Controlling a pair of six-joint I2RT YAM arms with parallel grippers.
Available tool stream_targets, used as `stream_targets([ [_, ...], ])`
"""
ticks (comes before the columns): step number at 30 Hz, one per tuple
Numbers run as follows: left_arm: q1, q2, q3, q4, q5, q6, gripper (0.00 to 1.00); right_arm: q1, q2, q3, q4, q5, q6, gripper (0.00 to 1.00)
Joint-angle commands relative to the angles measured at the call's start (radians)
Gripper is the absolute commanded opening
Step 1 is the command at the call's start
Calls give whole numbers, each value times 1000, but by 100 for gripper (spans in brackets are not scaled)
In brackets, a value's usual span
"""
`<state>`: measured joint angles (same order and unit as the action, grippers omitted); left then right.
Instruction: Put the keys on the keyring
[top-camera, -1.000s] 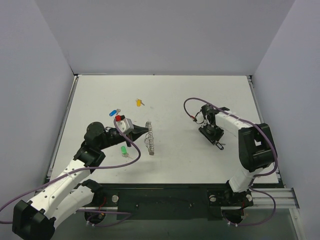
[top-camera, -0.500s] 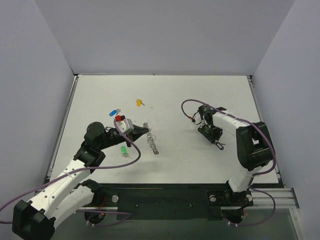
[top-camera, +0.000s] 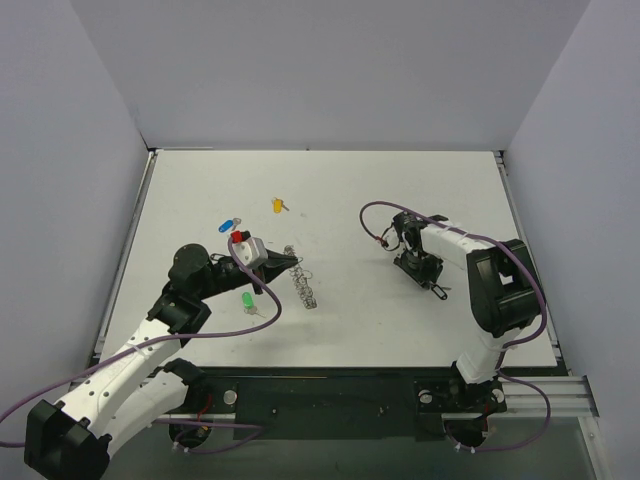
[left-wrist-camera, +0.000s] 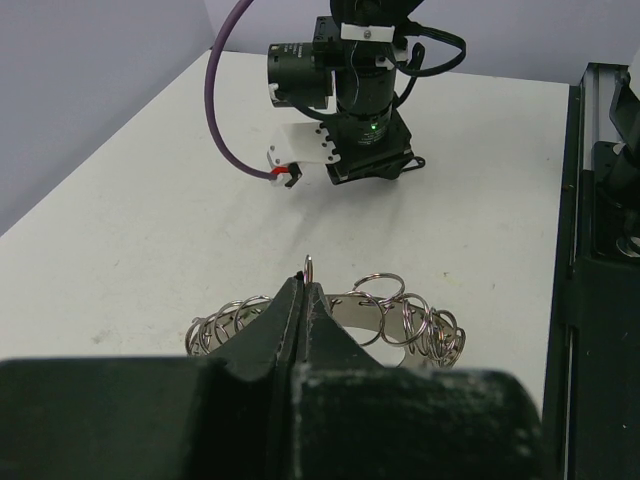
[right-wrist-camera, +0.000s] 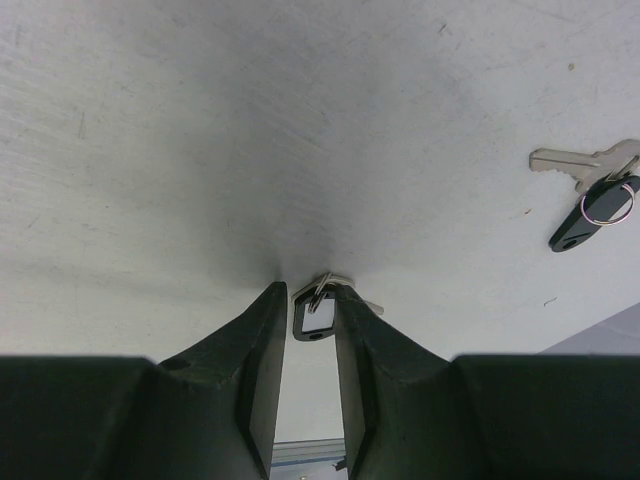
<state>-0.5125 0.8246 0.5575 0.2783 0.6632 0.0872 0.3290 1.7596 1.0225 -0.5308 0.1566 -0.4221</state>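
Silver keyring (left-wrist-camera: 405, 322) sits clenched in the left jaws; right jaws are closing around a black-headed key (right-wrist-camera: 312, 314).

keyring (top-camera: 303, 284) held above the table (top-camera: 400, 190), keys (top-camera: 247, 300) to its left, right tool (top-camera: 418, 265) well to its right

The counter (top-camera: 400, 190) is white. There is a yellow key (top-camera: 277, 205), a blue key (top-camera: 226, 223) and a green key (top-camera: 246, 299). The keyring (top-camera: 303, 286) is shiny silver (all little loops).

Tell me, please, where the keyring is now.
The keyring sits left of centre in the top view, at the left tool's tips, right of the green key.
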Motion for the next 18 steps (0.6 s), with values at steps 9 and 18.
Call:
stream_targets([
  [9, -8, -16, 16, 52, 24, 2, 0, 10, 8, 41, -46, 37, 13, 20],
  [18, -8, -13, 16, 53, 26, 3, 0, 12, 17, 53, -63, 31, 14, 19],
])
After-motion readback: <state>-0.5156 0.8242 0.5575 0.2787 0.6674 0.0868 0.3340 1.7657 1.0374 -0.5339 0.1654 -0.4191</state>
